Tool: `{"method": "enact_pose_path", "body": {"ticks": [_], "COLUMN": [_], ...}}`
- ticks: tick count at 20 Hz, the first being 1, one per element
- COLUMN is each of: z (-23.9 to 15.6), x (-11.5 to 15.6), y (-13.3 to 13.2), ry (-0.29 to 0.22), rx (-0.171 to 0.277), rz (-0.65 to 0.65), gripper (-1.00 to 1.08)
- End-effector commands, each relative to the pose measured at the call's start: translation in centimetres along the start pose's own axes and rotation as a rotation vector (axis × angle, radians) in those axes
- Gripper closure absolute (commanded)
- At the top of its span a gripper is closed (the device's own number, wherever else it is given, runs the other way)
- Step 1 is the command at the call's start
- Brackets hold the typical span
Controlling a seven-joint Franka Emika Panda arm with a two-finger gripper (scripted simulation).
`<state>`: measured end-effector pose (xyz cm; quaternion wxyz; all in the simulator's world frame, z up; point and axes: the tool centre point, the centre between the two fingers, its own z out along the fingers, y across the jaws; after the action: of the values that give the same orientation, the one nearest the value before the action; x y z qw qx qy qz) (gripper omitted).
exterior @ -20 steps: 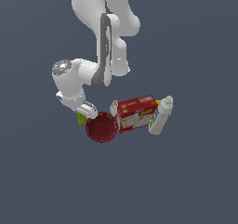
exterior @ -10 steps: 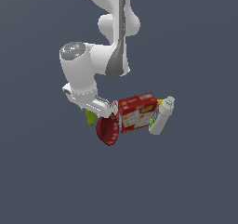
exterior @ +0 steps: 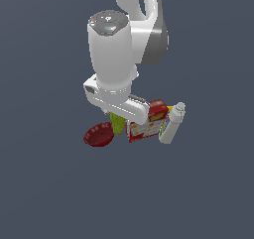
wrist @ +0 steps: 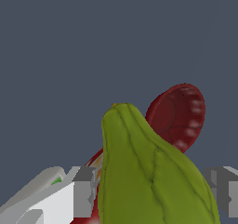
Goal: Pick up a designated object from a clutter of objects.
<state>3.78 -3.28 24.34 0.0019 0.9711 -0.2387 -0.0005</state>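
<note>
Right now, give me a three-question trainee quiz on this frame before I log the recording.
1. True or false: the pear sits between the tool's fingers in the wrist view.
2. In the exterior view, which lies farthest to the right: A) bowl B) box C) bottle?
3. Fill in: the bowl is coloured ____.

Key: 1 true; 2 C; 3 red.

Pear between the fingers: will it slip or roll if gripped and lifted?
The pear tapers toward the stem, so it may squirm along the fingers. Its lumpy, matte skin suggests fair friction. Looks rigid, probably light. Rounded body would likely roll if released beside the red bowl.
</note>
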Motion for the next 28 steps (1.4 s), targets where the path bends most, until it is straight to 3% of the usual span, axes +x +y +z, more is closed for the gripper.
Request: {"method": "enact_pose_path", "body": {"ticks": [1, 14, 28], "z": [-2.2, -9.7, -12.4], "x": [0.1, 0.9, 1.4], "y": [-2.3, -10.9, -14.0], "ry": [0.001, 0.000, 0.000], "rx": [0.000, 0.003, 0.004], "rz": [0.001, 0.000, 0.000], "gripper": [1.08, 1.08, 1.08]}}
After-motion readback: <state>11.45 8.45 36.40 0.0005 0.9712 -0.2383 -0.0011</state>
